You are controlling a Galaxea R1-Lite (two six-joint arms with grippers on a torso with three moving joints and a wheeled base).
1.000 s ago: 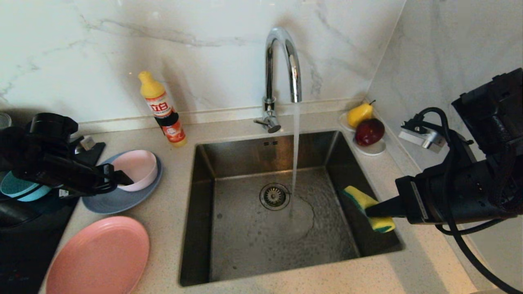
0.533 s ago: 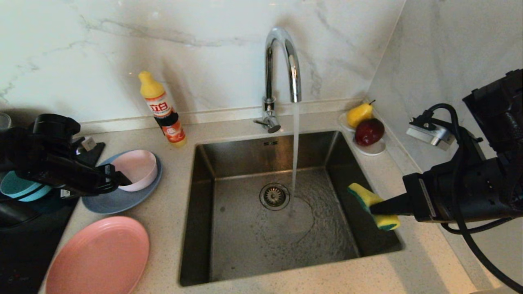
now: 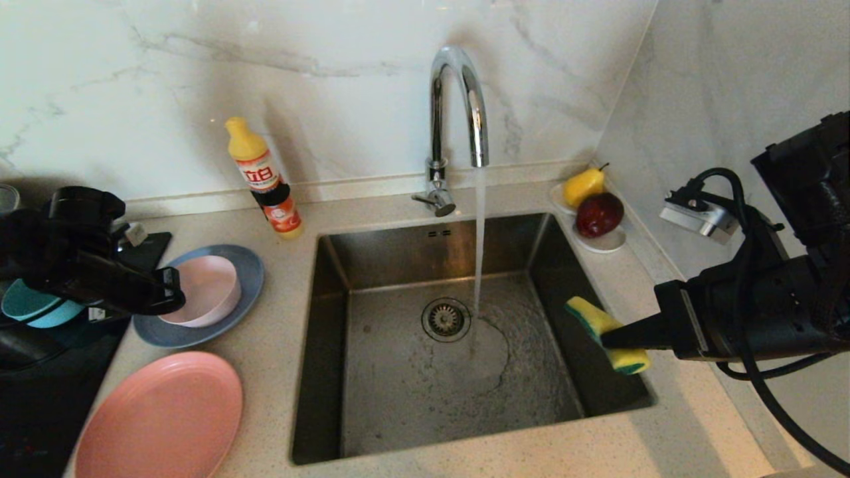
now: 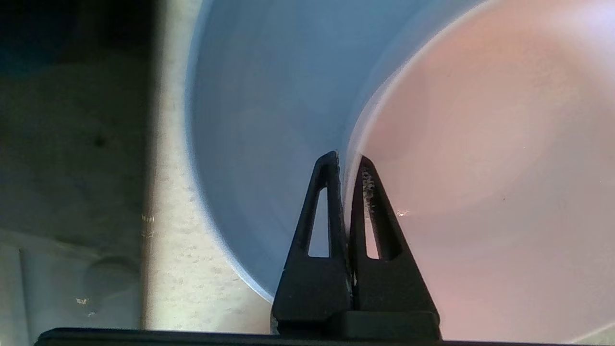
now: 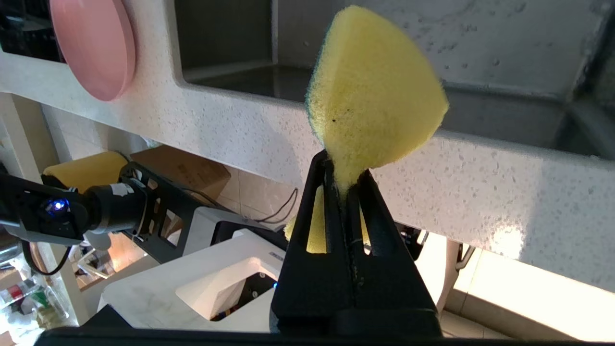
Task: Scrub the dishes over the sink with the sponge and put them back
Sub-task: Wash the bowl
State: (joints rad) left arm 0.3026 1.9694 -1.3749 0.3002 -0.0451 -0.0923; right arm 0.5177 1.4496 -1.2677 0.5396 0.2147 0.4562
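**Bowl pinched, sponge waiting**

At frame left the left tool (image 4: pixel 350 166) is clamped on the rim of the pale pink bowl (image 3: pixel 199 292), which sits on the grey-blue plate (image 3: pixel 236 318). At right, the right tool (image 5: pixel 347 180) grips the sponge (image 3: pixel 604 332) over the sink (image 3: pixel 332 332) edge. Next, I judge, the bowl needs lifting toward the basin.
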